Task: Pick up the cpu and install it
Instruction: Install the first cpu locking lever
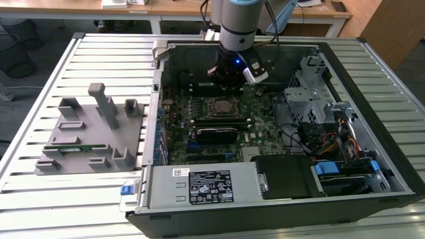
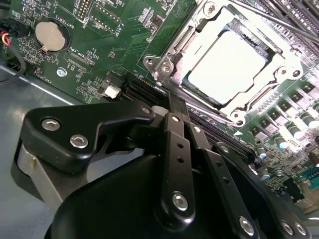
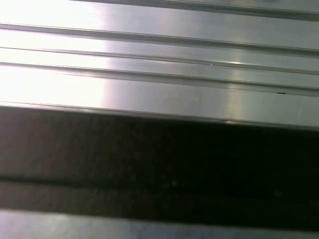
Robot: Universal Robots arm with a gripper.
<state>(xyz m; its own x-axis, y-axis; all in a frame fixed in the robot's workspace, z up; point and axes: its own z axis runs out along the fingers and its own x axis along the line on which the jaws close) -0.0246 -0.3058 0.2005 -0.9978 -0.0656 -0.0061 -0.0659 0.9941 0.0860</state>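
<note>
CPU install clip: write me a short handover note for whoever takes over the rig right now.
Tool: inside the open PC case, above the motherboard, just beyond the socket in the exterior view; it is shut, holding nothing.
CPU: lying flat in the socket, silvery top up, nothing touching it.
Done: CPU appears placed in the socket.
Left: whether the socket frame is latched cannot be told; check it.
Gray fixture on the table beside the case carries a green memory stick.
</note>
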